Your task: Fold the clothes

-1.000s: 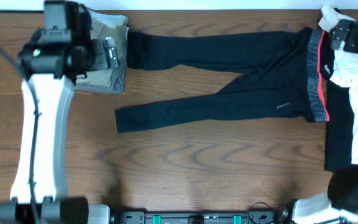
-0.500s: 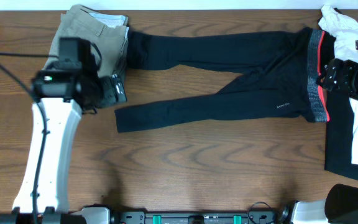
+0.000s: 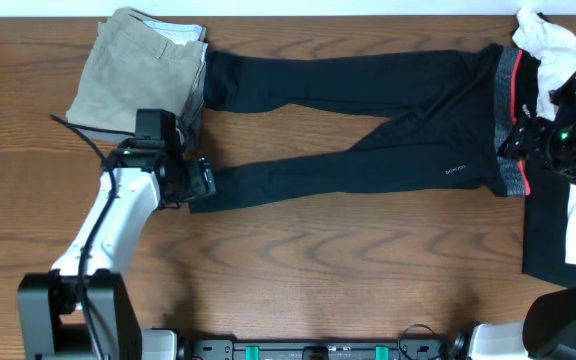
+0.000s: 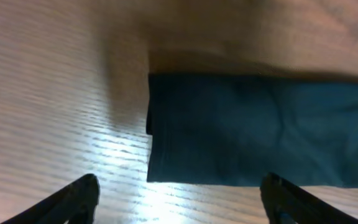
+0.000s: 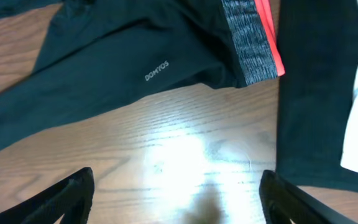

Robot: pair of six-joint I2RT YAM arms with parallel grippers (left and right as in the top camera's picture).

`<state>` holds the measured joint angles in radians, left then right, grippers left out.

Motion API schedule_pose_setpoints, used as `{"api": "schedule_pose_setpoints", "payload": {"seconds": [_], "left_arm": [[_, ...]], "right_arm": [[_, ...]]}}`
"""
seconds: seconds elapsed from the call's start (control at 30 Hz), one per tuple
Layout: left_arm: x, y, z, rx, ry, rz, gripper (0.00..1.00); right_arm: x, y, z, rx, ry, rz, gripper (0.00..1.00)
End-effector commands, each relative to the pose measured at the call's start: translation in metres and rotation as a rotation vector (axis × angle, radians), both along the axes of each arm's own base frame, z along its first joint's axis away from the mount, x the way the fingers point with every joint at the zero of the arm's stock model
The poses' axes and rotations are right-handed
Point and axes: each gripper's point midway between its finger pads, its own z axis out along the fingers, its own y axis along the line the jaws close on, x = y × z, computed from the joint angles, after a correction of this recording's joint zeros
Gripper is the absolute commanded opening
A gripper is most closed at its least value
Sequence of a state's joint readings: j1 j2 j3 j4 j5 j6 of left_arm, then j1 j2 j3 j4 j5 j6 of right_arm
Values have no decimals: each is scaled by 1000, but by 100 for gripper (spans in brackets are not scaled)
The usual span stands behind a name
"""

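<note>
The clothes [image 3: 368,120] are black leggings laid flat across the table, legs pointing left and the red-and-grey waistband [image 3: 511,120] at the right. My left gripper [image 3: 200,182] hovers at the cuff of the nearer leg. In the left wrist view that cuff [image 4: 229,130] lies just ahead of the open left gripper [image 4: 179,200], with bare wood between the fingers. My right gripper [image 3: 516,135] is over the waistband's near end. The right wrist view shows the waistband [image 5: 248,43] and a small white logo [image 5: 156,70] beyond the open right gripper [image 5: 176,198], which holds nothing.
Folded khaki trousers [image 3: 143,75] lie at the back left, touching the far leg's cuff. A white printed T-shirt [image 3: 550,40] and a black cloth [image 3: 548,225] lie at the right edge, close beside the waistband.
The left arm has swung from the khaki trousers forward to the near leg's cuff. The right arm has come from the back right corner down to the waistband.
</note>
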<state>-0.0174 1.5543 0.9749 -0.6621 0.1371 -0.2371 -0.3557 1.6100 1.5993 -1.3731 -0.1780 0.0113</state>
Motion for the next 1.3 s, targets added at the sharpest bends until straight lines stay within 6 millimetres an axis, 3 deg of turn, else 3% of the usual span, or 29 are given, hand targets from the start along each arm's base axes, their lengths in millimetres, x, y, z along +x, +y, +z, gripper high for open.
{"api": "schedule_pose_setpoints", "payload": {"seconds": [0.0,0.3,0.43,0.63,0.73,1.03,1.13,1.27], "left_arm": [[-3,-4,-16,-18,42,-10,79],[9,-4,-52,-17,75,-9,61],[24,-1,-55,1,25,-5,37],[45,-2,-41,-2,-46,-5,8],[50,-2,-24,-1,-62,-5,6],[64,-2,52,-4,-247,-5,6],[61,0,62,4,-263,-2,6],[53,13,58,79,-231,26,6]], "right_arm": [[-3,0,-15,-1,25,1,82],[-6,1,-45,9,50,1,81],[-5,1,-47,7,46,2,81],[-2,0,-46,3,33,1,81],[-2,0,-46,3,35,1,81],[-2,0,-47,4,37,1,81],[-3,0,-47,4,37,1,81],[-3,0,-47,4,38,1,82]]}}
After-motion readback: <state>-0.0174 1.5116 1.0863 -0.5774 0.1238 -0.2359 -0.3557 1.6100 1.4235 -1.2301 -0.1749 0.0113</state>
